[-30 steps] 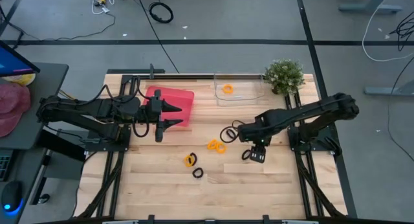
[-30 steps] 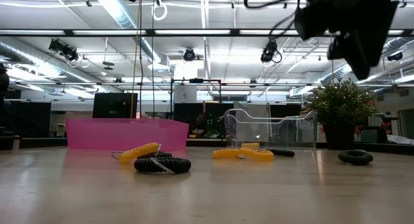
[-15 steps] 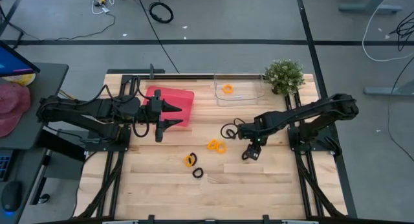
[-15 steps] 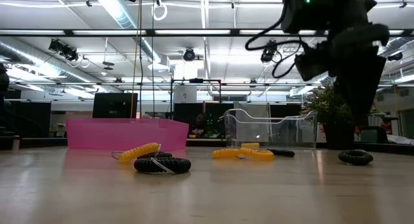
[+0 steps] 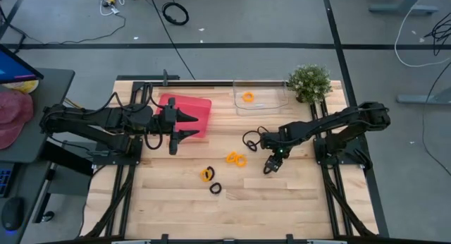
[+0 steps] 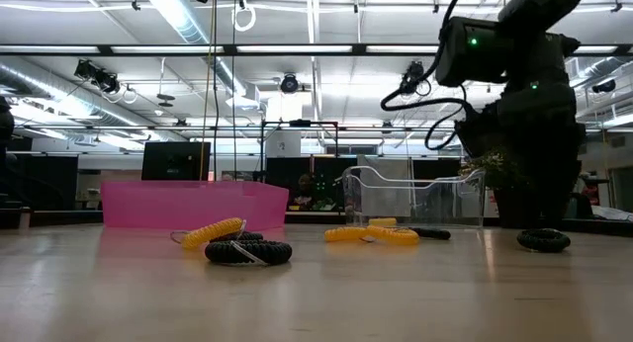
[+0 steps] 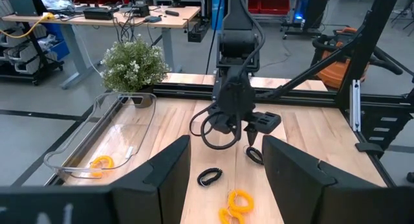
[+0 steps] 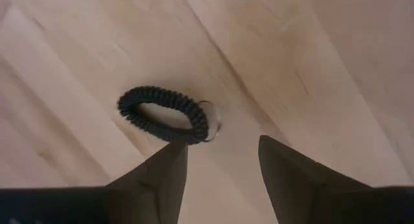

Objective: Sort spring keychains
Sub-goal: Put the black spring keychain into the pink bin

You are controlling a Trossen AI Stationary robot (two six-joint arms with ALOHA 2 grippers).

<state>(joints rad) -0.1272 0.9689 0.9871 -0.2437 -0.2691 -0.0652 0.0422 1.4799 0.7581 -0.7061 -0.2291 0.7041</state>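
Note:
Small orange and black spring keychains lie on the wooden table. A black one (image 8: pixel 163 114) (image 5: pixel 269 168) (image 6: pixel 543 240) lies flat right under my right gripper (image 8: pixel 223 169) (image 5: pixel 272 162), which points down, open, one fingertip just beside the loop's edge. Others: an orange pair (image 5: pixel 236 159) (image 6: pixel 374 234), an orange one (image 5: pixel 206 175), three black ones. One orange keychain (image 5: pixel 247 97) (image 7: pixel 100 162) lies in the clear container. My left gripper (image 5: pixel 189 125) (image 7: pixel 223 179) waits open over the pink tray's edge.
The pink tray (image 5: pixel 197 106) (image 6: pixel 188 204) sits far left of centre; the clear container (image 5: pixel 261 103) (image 6: pixel 415 196) stands at the far edge beside a potted plant (image 5: pixel 309 82). Bare wood stretches along the near side of the table.
My right gripper has come down and shifted slightly toward the table's left, settling over the black keychain near the table's right side. The keychains have stayed where they were.

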